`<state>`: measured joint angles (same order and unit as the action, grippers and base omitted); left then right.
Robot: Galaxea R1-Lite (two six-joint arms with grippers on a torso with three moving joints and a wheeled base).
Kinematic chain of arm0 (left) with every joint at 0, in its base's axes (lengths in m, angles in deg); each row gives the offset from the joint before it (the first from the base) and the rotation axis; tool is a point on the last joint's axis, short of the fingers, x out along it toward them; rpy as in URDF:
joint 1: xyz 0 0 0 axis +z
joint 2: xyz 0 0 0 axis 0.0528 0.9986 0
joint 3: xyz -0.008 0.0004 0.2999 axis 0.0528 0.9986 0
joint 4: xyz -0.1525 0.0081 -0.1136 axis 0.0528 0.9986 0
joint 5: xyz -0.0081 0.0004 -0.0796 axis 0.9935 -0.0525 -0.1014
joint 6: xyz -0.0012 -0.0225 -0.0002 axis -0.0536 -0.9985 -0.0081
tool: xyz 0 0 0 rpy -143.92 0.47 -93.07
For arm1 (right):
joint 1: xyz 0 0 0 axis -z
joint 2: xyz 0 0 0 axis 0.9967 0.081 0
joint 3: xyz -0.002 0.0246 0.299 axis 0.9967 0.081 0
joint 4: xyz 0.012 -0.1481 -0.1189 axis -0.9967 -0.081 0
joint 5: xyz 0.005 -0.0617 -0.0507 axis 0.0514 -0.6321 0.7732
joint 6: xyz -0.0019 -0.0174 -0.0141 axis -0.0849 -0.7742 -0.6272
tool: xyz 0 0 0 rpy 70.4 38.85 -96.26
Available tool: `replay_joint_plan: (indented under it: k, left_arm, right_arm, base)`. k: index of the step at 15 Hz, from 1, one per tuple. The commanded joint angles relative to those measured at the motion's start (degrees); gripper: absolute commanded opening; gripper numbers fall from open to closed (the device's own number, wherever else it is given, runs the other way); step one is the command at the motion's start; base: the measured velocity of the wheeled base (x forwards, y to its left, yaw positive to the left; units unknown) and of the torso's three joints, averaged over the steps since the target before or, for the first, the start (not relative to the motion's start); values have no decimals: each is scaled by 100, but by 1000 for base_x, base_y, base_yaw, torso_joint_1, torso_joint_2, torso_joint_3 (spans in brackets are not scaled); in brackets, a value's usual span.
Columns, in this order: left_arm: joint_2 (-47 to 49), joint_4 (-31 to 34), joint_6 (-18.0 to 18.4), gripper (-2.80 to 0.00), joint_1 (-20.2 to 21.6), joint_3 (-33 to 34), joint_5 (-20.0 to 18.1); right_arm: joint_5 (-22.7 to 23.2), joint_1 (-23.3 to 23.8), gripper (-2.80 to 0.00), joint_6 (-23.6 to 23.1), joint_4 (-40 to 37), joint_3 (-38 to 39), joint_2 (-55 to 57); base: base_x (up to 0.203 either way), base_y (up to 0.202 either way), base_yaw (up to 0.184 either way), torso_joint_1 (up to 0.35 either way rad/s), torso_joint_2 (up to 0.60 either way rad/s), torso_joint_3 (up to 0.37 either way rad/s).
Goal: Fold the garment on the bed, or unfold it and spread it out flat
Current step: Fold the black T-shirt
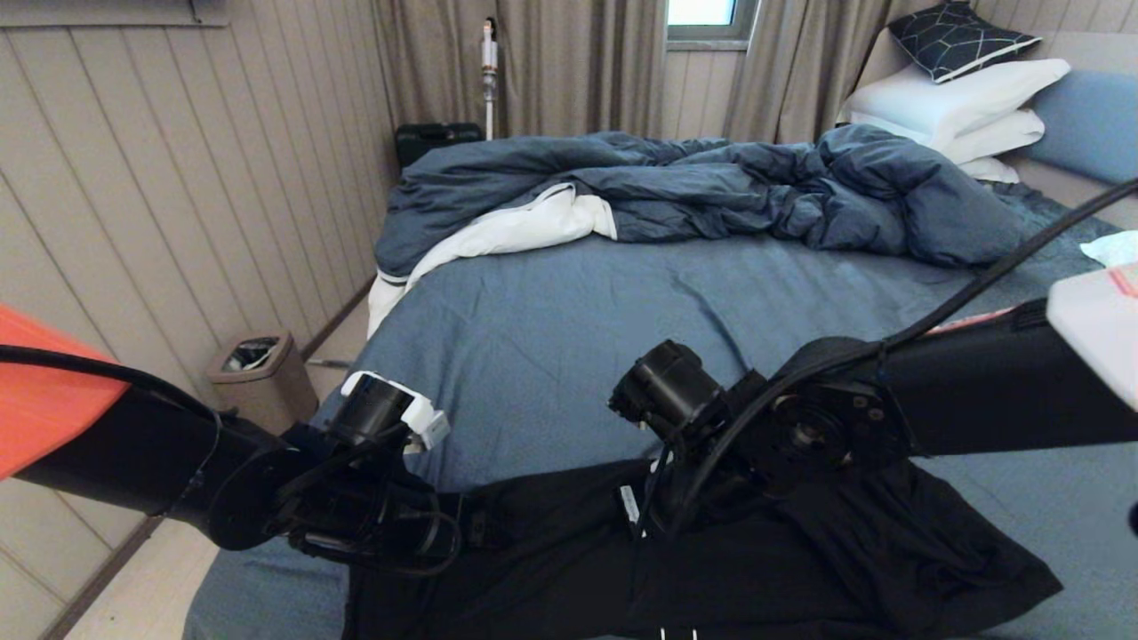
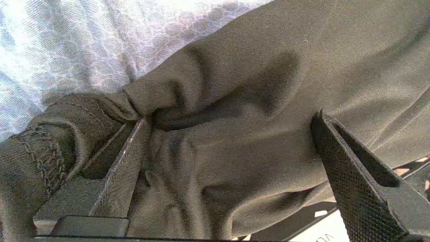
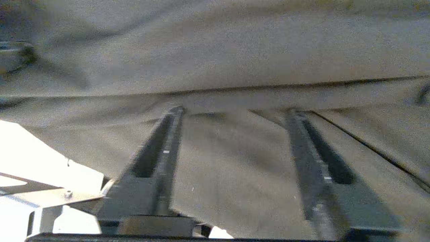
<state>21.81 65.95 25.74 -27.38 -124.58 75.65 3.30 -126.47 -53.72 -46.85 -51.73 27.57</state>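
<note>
Black T-shirt point(image 1: 800, 551) lying crumpled across the near edge of a bed point(image 1: 551, 338) with a slate-blue sheet, seen from the robot's head. The shirt fills the head view from about 6 o'clock round to 4 o'clock. Both arms reach in low over it.

Left gripper point(image 2: 231, 134), at about 7 o'clock in the head view, has its jaws spread wide. In its wrist view the two dark, textured fingers point(image 2: 129, 161) stand far apart with bunched shirt cloth lying between them. A stitched hem curls against the outer side of one finger. Nothing is pinched.

Right gripper point(image 3: 235, 114), near the centre of the head view, has its jaws parted to a moderate gap. Its fingers point(image 3: 168, 141) lie flat along smooth shirt fabric, which runs between and beneath them without being clamped.

Farther back, at 12 o'clock, a rumpled dark blue duvet point(image 1: 711, 187) with white lining lies heaped. White pillows point(image 1: 960, 111) sit at 1 o'clock, and a small bin point(image 1: 262, 378) stands on the floor at 9 o'clock.
</note>
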Motion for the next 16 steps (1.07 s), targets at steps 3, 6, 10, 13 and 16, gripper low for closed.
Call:
replay_joint_plan:
  k: [3, 6, 10, 13, 16]
  left_arm:
    - [-6, -6, -14, 0, -1, 1, -9]
    - [-2, -6, -14, 0, -1, 1, -17]
    - [18, -6, -14, 0, -1, -2, -18]
    - [38, -6, -14, 0, -1, -8, -18]
    - [75, -6, -14, 0, -1, -17, -18]
  right_arm:
    - [-19, 43, 0, 17, -17, -193, 325]
    - [-15, 84, 0, 17, 0, -339, 422]
    - [-19, 190, 0, 4, -26, -444, 448]
    - [-19, 271, 0, -1, -17, -438, 485]
    - [-37, 262, -280, -6, -17, -434, 475]
  base:
    - [0, 0, 0, 0, 0, 0]
    - [0, 0, 0, 0, 0, 0]
    - [0, 0, 0, 0, 0, 0]
    - [0, 0, 0, 0, 0, 0]
    - [0, 0, 0, 0, 0, 0]
